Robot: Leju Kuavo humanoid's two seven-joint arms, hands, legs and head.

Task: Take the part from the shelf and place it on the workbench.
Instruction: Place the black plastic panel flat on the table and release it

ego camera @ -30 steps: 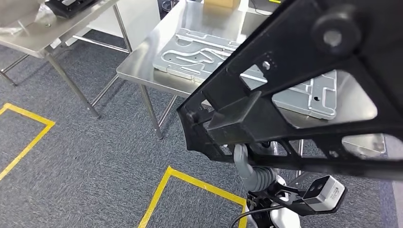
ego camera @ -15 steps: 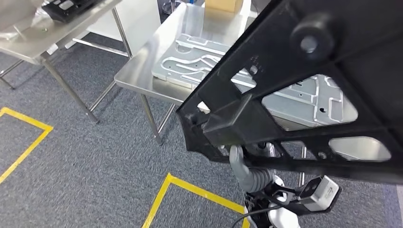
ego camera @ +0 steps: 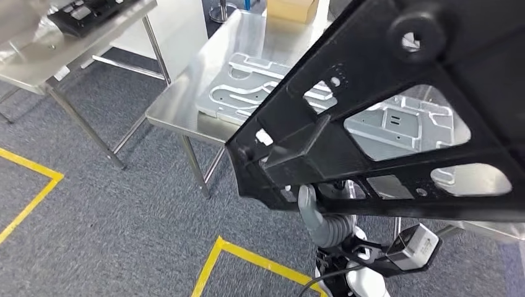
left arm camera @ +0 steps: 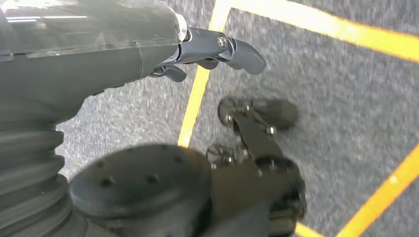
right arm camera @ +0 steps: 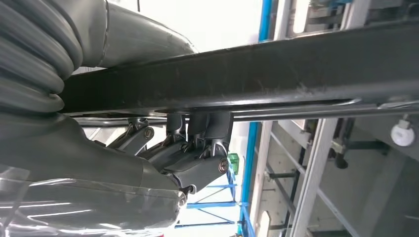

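part: the black frame part (ego camera: 396, 124) is held up in the air, close in front of the head camera, tilted, with its lower corner hanging over the near edge of the workbench (ego camera: 179, 93). it is not set down yet.
right hand: the right hand (right arm camera: 197, 148) is clamped on a bar of the part; its dark fingers (right arm camera: 200, 126) wrap up around the underside of the bar. in the head view the grey thumb (ego camera: 308, 207) shows just under the part's lower edge.
left hand: the left hand (left arm camera: 217, 49) hangs beside the body above the carpet and holds nothing; its fingers are bent a little but apart.
risk 1: the part is long and gripped by one hand near one edge, so i judge it can swing or turn in the grip when the arm lowers it.
risk 2: the grey machined plate (ego camera: 260, 86) already lies on the workbench. if the part comes down on the plate, it may rock or slide off the edge.
risk 3: the part hides much of the workbench from the head camera, so the free place is hard to judge.
surface: the workbench is shiny steel on thin legs; a cardboard box (ego camera: 291, 9) stands at its far end.
room: grey carpet (ego camera: 111, 210) with yellow floor tape (ego camera: 247, 253) on the near side of the workbench; a second steel table (ego camera: 37, 43) stands beside the workbench.
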